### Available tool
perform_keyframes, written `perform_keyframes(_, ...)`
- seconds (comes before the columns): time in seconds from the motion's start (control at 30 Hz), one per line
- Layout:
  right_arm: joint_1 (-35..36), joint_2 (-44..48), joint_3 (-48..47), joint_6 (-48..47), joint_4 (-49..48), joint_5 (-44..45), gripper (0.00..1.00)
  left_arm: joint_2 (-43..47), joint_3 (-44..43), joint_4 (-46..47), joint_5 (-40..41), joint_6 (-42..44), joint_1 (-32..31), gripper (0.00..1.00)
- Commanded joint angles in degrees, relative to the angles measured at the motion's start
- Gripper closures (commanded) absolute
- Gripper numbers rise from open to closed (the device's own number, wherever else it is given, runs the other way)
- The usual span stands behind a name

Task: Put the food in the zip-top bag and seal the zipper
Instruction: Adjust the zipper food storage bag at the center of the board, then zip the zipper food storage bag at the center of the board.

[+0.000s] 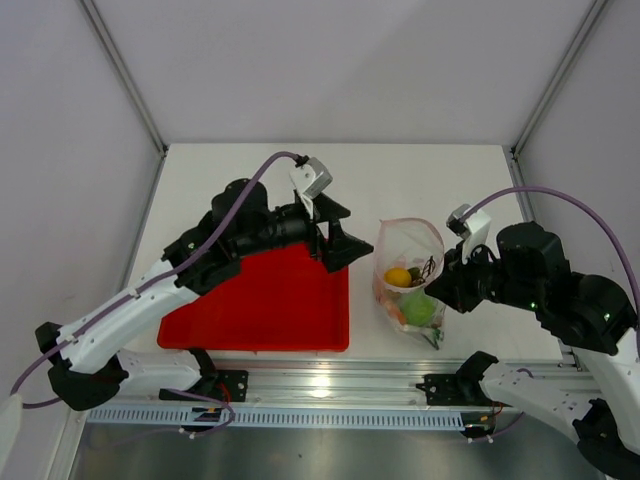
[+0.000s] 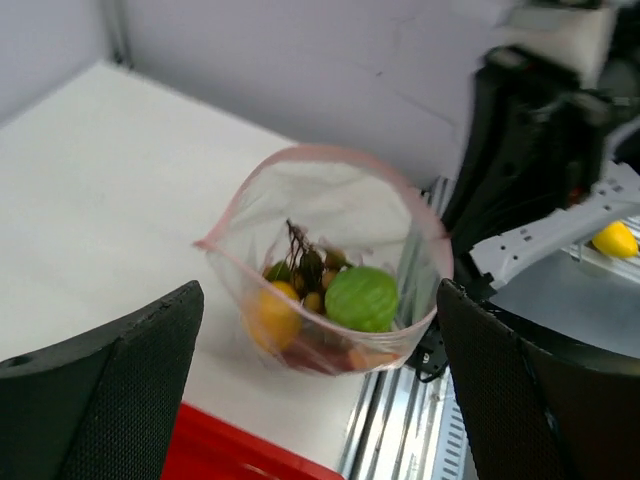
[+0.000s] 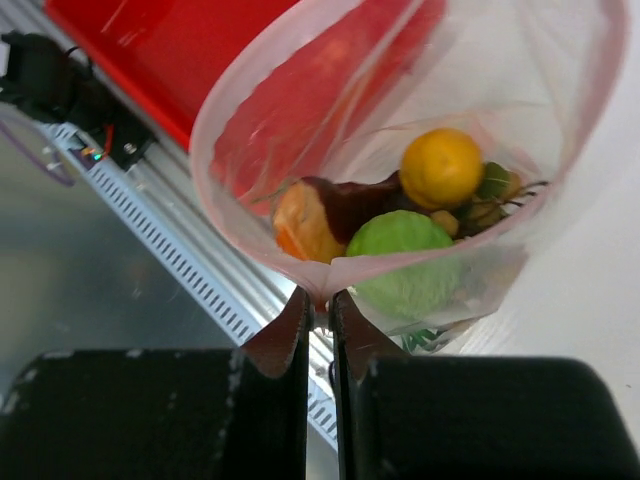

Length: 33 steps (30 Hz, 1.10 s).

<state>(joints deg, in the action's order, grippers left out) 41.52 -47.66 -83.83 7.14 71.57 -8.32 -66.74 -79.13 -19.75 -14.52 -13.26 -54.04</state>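
The clear zip-top bag hangs open above the white table, right of the red tray. Its pinkish zipper rings the open mouth. Inside lie the food: a yellow-orange ball, a green ball, brown-red meat, small tan balls and dark stalks. My right gripper is shut on the bag's pink rim at its near corner. My left gripper is open and empty, its fingers spread wide on the left side of the bag, not touching it.
The red tray lies under my left arm, left of the bag. The metal rail runs along the table's near edge. Grey walls close the back and sides. A yellow object shows behind my right arm.
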Motion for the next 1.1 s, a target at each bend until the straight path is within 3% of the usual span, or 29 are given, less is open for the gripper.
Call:
perform_keyframes(0.0, 0.3, -0.5, -2.5, -1.8, -1.1, -8.3, 1.0, 2.0, 0.0, 9.4, -11.9, 12.2, -1.3, 0.01)
perform_keyframes(0.2, 0.2, -1.3, -3.1, 1.6, -1.7, -8.2, 1.0, 2.1, 8.0, 19.7, -26.9, 23.7, -2.5, 0.01)
perform_keyframes(0.37, 0.1, -2.1, -4.2, 10.9, -4.2, -5.9, 1.0, 1.3, 9.5, 24.5, -19.6, 22.0, -5.5, 0.0)
perform_keyframes(0.4, 0.2, -2.0, -4.5, 12.6, -4.4, -5.1, 1.0, 1.0, 8.9, 23.6, -15.4, 21.2, -6.1, 0.01)
perform_keyframes(0.43, 0.2, -2.0, -4.8, 14.4, -4.7, -3.4, 1.0, 0.5, 6.6, 22.7, -4.7, 16.9, -7.1, 0.01)
perform_keyframes(0.57, 0.2, -2.3, -5.4, 20.5, -6.2, -2.1, 1.0, 1.6, 4.8, 17.4, 6.9, 5.0, -8.2, 0.03)
perform_keyframes(0.73, 0.2, -2.7, -5.6, 24.3, -5.0, 1.0, 1.0, 6.7, 8.7, 19.4, 9.3, 1.2, -10.3, 0.04)
perform_keyframes(0.9, 0.2, -1.8, -4.9, 27.1, -4.5, 2.8, 1.0, 9.2, 12.0, 19.4, 3.0, 3.1, -10.7, 0.03)
perform_keyframes(1.0, 0.2, -0.9, -3.9, 26.8, -5.2, 1.2, 1.0, 10.3, 16.3, 25.1, 3.4, 4.6, -11.7, 0.01)
perform_keyframes(1.07, 0.2, -0.5, -3.5, 25.5, -5.0, 0.5, 1.0, 11.5, 20.6, 30.9, 2.8, 10.1, -13.0, 0.01)
